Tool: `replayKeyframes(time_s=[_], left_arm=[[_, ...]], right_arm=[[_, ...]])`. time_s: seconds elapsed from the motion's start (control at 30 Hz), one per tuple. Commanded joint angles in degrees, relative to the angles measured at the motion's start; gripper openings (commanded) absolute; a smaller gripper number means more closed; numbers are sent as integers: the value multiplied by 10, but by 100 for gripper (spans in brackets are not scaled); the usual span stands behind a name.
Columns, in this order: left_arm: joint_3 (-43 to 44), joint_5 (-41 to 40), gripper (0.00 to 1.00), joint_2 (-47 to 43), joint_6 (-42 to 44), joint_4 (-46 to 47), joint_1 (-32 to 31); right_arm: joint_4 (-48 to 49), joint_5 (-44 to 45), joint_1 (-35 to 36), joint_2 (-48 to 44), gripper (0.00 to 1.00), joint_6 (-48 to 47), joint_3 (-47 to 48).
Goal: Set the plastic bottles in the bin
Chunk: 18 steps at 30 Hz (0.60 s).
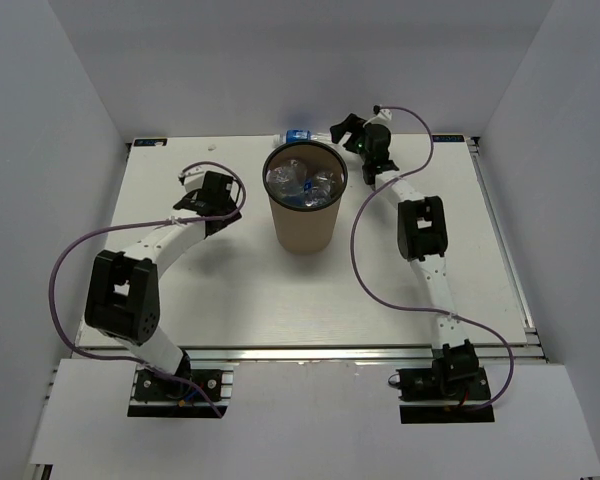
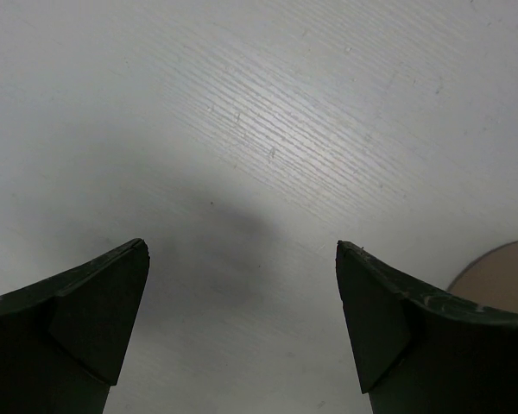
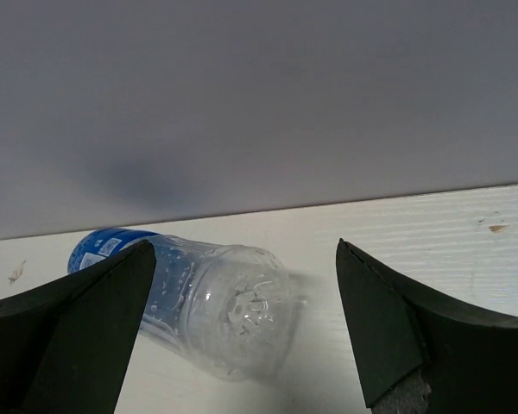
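Spanning the whole workspace, the white surface (image 1: 230, 300) carries everything and ends at a grey back wall (image 1: 300, 70) close behind the work. A reach pushed too far could, I judge, jam the wrist against that wall.

Next in size, the bin (image 1: 303, 220) stands upright near the middle, with several bottles (image 1: 302, 180) lying inside it up near the rim. It is tall and narrow, so a passing arm or a bottle carried too low could knock its rim and tip it, spilling what it holds.

One last bottle (image 1: 301, 134) lies on its side on the surface just behind the bin, near the far edge. It is round, clear and light, so a nudge from one finger before the other closes would likely send it rolling against the wall or off behind the bin. A squeeze on its thin body may also make it pop free.

The left pincer (image 1: 190, 183) hangs spread wide and empty over bare surface left of the bin, well apart from that bottle. The right pincer (image 1: 344, 128), also spread wide and holding nothing, sits low just to the right of the bottle. In its own camera the bottle's moulded base faces the fingers, below and left of centre. The left finger partly hides the bottle, and the blue label lies farther off.
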Motion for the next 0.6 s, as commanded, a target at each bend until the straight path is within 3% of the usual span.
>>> replayKeyframes(time_s=[0.0, 0.2, 0.4, 0.57], left_arm=[[25, 5, 98, 10, 7, -9, 4], [45, 2, 98, 41, 7, -24, 5], [39, -15, 98, 27, 4, -19, 7], [39, -17, 98, 23, 1, -17, 10]], right_arm=[[124, 20, 12, 12, 89, 41, 40], [166, 37, 33, 39, 88, 35, 36], [179, -48, 40, 25, 86, 61, -12], [201, -175, 37, 0, 79, 57, -48]])
